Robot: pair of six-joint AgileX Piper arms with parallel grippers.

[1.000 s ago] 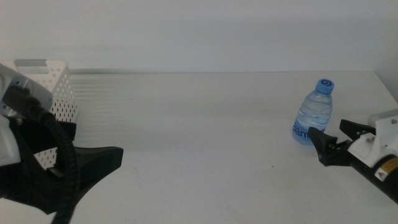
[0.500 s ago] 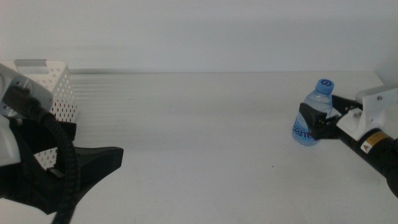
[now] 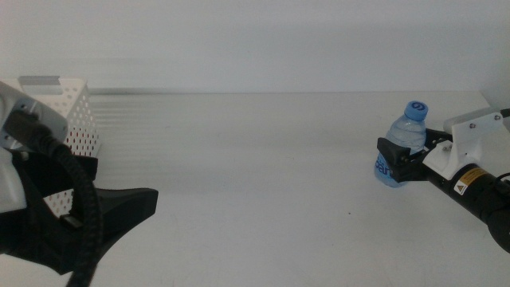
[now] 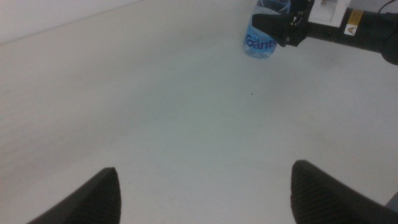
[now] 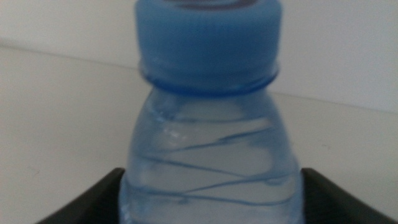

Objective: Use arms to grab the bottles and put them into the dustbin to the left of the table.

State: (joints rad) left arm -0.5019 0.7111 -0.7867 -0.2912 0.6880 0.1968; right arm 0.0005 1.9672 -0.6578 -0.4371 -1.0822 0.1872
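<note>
The small blue-capped water bottle [image 3: 408, 137] stands upright at the right of the white table [image 3: 255, 175]. My right gripper [image 3: 398, 157] comes in from the right, and its open jaws stand on either side of the bottle's lower body. The right wrist view is filled by the bottle [image 5: 208, 143], with a dark jaw at each side of it. My left gripper [image 3: 119, 191] waits open and empty at the near left, beside the white perforated dustbin [image 3: 72, 112]. The left wrist view shows the bottle [image 4: 258, 40] and the right gripper [image 4: 280, 28] far off. The red can and the yellow bottle are out of view.
The dustbin stands at the table's far left edge with a grey handle strip [image 3: 38, 80] on its rim. A pale wall runs behind the table. The left arm's thick black cable [image 3: 84, 207] hangs at the near left.
My right gripper has risen from the near right edge and moved left around the bottle, so its jaws now flank the bottle. The left arm has not moved.
</note>
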